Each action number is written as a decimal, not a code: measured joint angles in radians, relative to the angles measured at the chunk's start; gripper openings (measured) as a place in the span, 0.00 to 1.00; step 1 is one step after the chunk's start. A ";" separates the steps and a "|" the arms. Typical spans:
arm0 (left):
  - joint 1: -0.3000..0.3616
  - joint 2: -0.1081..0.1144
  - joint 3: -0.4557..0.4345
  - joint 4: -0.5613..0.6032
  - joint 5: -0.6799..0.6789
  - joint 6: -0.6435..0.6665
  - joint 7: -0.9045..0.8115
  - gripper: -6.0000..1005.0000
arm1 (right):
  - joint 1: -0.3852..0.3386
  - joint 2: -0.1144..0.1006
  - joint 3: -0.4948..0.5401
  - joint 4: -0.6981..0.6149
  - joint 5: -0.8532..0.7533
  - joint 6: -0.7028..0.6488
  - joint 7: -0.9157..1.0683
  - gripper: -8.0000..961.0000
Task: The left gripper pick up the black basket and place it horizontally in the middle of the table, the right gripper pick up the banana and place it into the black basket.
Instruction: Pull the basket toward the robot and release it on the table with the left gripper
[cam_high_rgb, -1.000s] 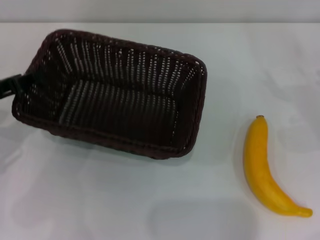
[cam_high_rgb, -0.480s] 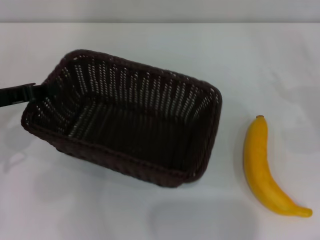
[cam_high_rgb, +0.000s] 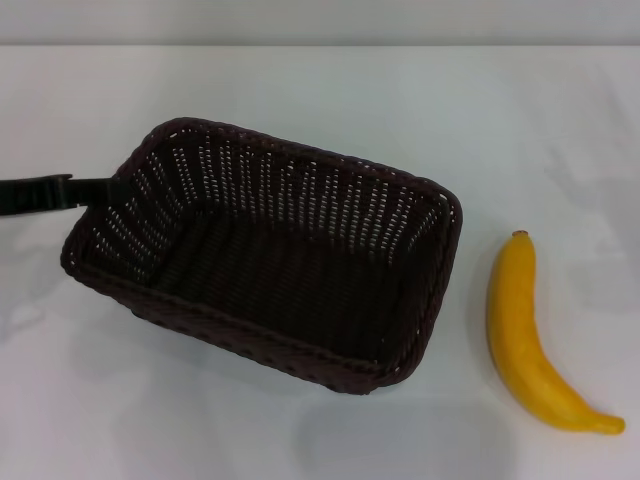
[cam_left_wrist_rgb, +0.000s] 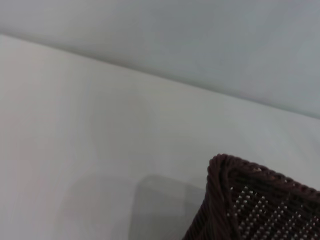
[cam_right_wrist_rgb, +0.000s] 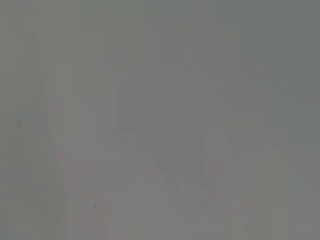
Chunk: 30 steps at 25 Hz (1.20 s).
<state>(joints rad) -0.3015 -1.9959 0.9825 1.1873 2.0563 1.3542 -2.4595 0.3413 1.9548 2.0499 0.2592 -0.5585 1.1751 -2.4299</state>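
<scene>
Left gripper (cam_high_rgb: 100, 190) at the basket (cam_high_rgb: 265, 255) rim, grip state indeterminable, apparently carrying it skewed above the bench (cam_high_rgb: 300, 90); risk: slipping or bumping the nearby banana (cam_high_rgb: 525, 335).

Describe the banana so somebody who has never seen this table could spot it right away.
Start at the white table and find the big black basket near its middle, held at its left end by the left gripper. The banana lies apart from it on the right, flat on the tabletop. It is the only yellow, smooth, curved thing there.
</scene>
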 joint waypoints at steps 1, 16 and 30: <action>0.000 0.005 -0.001 -0.005 0.000 0.008 -0.001 0.29 | -0.001 0.001 0.000 0.000 0.000 0.001 0.000 0.89; -0.098 0.078 -0.014 -0.115 0.011 0.220 -0.026 0.61 | -0.005 0.001 0.001 0.003 0.000 0.007 0.014 0.89; -0.207 0.087 -0.004 -0.197 0.017 0.309 0.027 0.61 | -0.029 0.002 0.013 0.026 -0.004 0.007 0.024 0.89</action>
<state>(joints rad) -0.5082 -1.9086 0.9786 0.9907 2.0731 1.6628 -2.4324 0.3127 1.9567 2.0633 0.2854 -0.5625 1.1824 -2.4061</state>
